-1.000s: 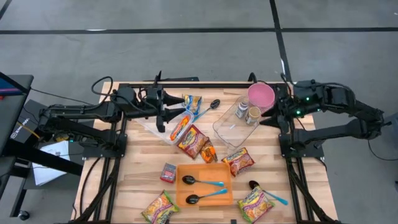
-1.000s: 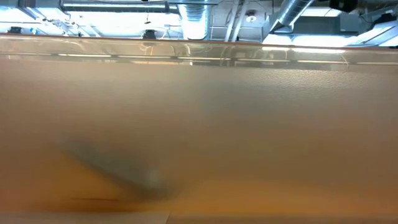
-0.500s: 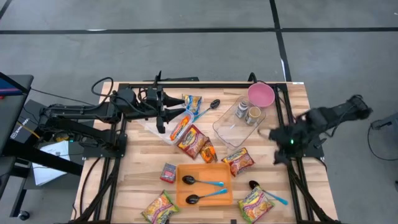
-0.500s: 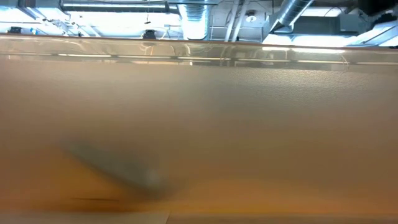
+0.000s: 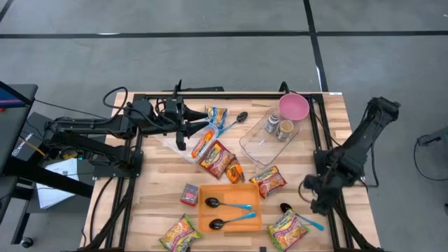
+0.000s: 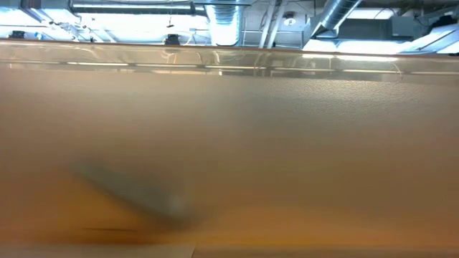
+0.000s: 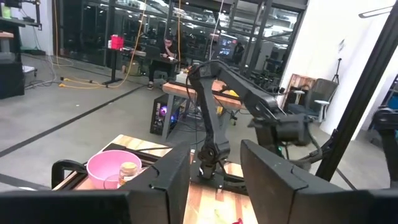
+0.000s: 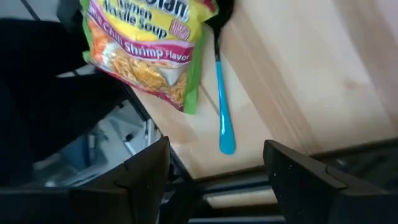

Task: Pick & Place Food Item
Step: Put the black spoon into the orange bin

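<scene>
Several ramen packets lie flat on the wooden table (image 5: 157, 183): one (image 5: 217, 159) at mid-table, one (image 5: 268, 180) right of the orange tray (image 5: 231, 190), one (image 5: 180, 233) near left, and a yellow-green one (image 5: 287, 229) (image 8: 146, 43) near right. My right gripper (image 5: 313, 201) (image 8: 217, 180) hangs open, tipped down, over the table's right edge just beyond that packet. My left gripper (image 5: 185, 129) (image 7: 214, 180) is held level above the far left, open, with nothing between its fingers. The low view shows a tan blur below a strip of ceiling.
A blue-handled spoon (image 8: 221, 106) (image 5: 302, 220) lies beside the near right packet. The orange tray holds two more spoons. A clear container (image 5: 255, 143) with cans and a pink bowl (image 5: 294, 106) stand far right. An orange packet (image 5: 203, 142) and a small red box (image 5: 190, 194) lie on the left.
My right arm has swung from beside the pink bowl at the far right toward the table's near edge, sinking and tipping its gripper downward, and now hangs near the yellow-green packet. Nothing on the table has moved.
</scene>
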### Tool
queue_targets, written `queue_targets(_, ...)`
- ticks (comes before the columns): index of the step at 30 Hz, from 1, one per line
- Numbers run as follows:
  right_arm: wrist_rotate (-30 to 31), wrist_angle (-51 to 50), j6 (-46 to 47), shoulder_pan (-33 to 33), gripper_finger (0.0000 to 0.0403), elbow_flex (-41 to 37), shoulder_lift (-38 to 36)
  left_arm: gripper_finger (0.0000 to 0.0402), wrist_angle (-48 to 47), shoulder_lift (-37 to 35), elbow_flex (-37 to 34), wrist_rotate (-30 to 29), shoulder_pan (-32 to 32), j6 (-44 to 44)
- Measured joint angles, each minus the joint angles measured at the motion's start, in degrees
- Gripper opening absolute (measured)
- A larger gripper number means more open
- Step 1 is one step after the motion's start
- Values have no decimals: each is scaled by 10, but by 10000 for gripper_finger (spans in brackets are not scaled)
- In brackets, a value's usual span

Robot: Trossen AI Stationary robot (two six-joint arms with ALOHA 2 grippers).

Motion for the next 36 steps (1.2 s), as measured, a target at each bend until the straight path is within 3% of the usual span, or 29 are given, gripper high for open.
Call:
queue_targets(7,79,88,0,77,250,0,147,131,0,0,0,0,0,0)
queue_targets(15,152,143,24,115,250,-1,278,130,0,0,0,2,0,0)
queue_targets(24,185,108,32,112,241,26,313,130,0,0,0,2,0,-1)
queue_targets(36,210,119,24,90,161,25,330,131,0,0,0,-1,0,0)
